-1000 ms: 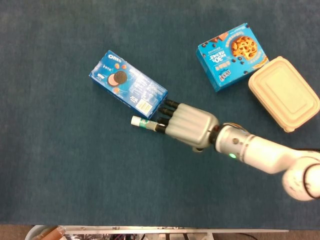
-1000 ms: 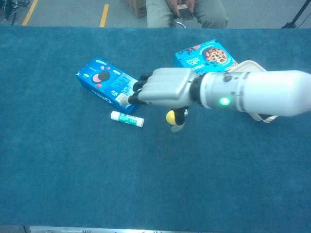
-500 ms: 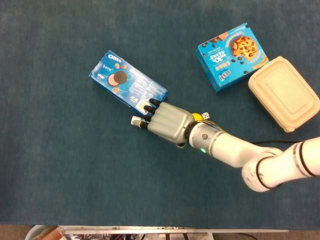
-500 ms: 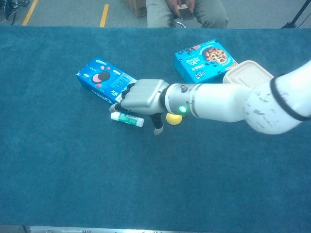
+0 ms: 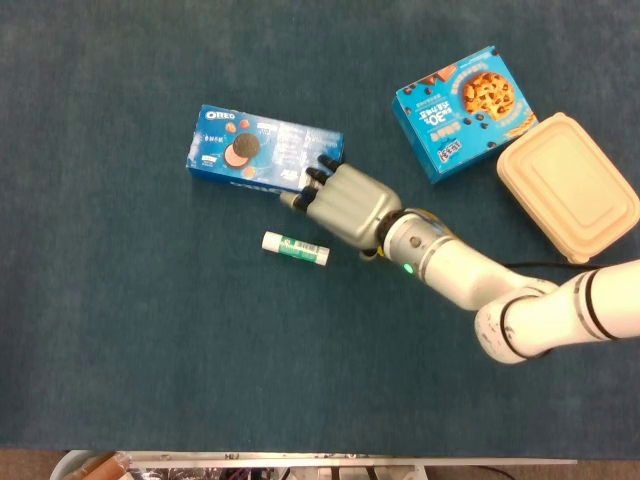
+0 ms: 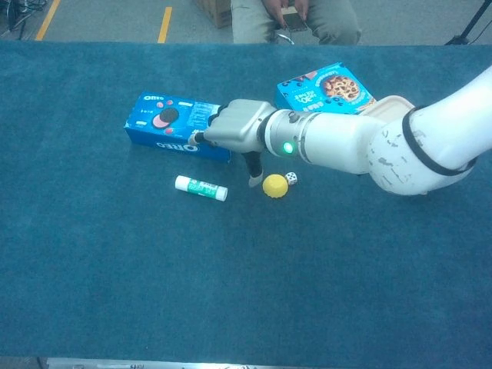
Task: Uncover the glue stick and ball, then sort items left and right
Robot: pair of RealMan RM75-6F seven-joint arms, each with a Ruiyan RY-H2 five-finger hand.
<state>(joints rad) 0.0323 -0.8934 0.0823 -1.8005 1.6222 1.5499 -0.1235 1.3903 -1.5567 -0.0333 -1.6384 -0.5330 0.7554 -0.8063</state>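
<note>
A white and green glue stick (image 5: pixel 296 248) (image 6: pixel 201 187) lies bare on the blue cloth. The yellow ball (image 6: pixel 274 185) rests to its right in the chest view; my right arm hides it in the head view. My right hand (image 5: pixel 345 205) (image 6: pixel 234 131) presses its fingertips against the right end of the blue Oreo box (image 5: pixel 264 161) (image 6: pixel 173 127), fingers stretched out and thumb hanging down, nothing gripped. The box lies flat, just beyond the glue stick. My left hand shows in neither view.
A small white die (image 6: pixel 291 178) sits right beside the ball. A blue cookie box (image 5: pixel 466 110) (image 6: pixel 323 88) lies at the back right, with a beige lidded container (image 5: pixel 567 186) (image 6: pixel 388 108) against its right side. A person sits beyond the table's far edge.
My right hand moved down and away from the glue stick and pushed the Oreo box, which turned from a diagonal to lie level. Glue stick and ball are now uncovered.
</note>
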